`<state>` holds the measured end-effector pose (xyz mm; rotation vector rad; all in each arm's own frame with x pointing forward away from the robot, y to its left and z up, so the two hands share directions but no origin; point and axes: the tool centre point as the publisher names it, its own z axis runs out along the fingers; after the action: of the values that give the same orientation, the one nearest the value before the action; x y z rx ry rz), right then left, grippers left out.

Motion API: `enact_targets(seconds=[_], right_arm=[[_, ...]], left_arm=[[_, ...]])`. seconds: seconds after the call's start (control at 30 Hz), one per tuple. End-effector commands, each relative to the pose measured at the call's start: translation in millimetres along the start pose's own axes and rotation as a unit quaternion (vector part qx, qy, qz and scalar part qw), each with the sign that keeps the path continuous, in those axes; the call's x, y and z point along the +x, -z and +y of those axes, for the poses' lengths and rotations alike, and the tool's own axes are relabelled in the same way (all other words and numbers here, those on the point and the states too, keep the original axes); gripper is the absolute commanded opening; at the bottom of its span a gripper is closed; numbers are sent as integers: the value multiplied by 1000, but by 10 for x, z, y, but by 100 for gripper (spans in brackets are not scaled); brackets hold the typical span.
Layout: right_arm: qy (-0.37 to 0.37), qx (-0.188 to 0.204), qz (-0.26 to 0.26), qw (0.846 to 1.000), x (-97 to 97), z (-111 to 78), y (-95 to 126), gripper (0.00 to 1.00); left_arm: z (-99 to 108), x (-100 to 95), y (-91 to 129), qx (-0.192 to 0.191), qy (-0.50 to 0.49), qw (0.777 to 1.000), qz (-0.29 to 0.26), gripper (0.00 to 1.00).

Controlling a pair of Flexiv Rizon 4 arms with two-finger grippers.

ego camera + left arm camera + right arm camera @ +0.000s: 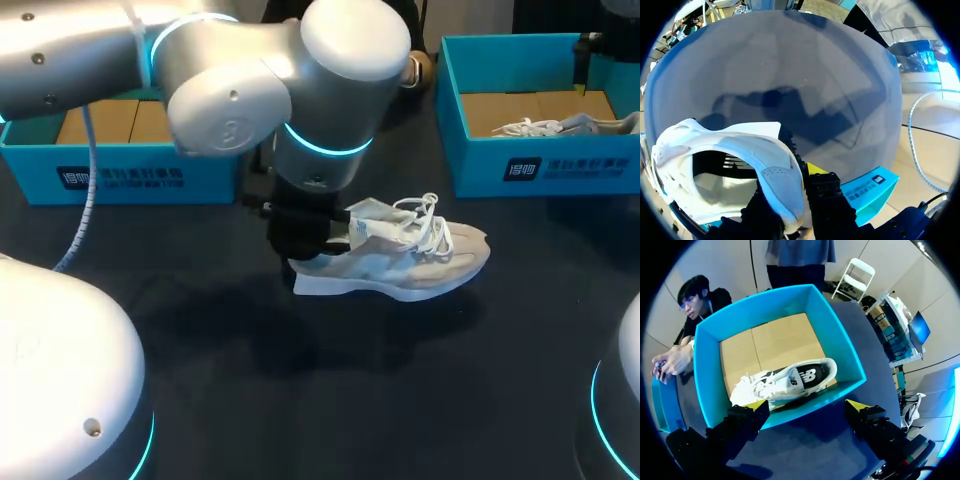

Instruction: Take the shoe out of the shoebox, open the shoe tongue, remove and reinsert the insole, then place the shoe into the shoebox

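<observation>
Pinching the shoe [420, 265] at its heel, apparently clamped, is the left gripper [792, 200]; right gripper [807, 407] gapes apart.

Two open blue cardboard shoeboxes stand on the dark bench [300, 400]: a left shoebox [120, 178] and a right shoebox [540, 168]. There are two shoes, a pale grey-and-white laced sneaker [400, 262] held above the bench and a white laced sneaker [560, 127] inside the right shoebox. Two silver robot arms show, the left arm [250, 90] and the right arm [622, 400]. The right wrist view shows two yellow-tipped fingers [756, 406], and the left wrist view shows one yellow tip.
</observation>
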<state>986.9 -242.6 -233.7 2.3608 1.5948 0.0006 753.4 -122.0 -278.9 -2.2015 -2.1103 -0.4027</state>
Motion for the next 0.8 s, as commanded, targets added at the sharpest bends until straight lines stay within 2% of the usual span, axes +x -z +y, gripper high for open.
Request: enact_targets(seconds=[0.03,0.23,0.5,0.8], right_arm=[[-1,-1,1,1000,-3,-12,1,100],[-1,-1,1,1000,-3,-12,1,100],[-1,-1,1,1000,-3,-12,1,100],[-1,-1,1,1000,-3,-12,1,100]], left_arm=[[1,12,10,0,0,1000,-1,0],[-75,31,-47,-9,24,1000,5,0],[-201,38,-193,13,51,999,-6,0],[-368,-77,-600,26,42,999,0,0]])
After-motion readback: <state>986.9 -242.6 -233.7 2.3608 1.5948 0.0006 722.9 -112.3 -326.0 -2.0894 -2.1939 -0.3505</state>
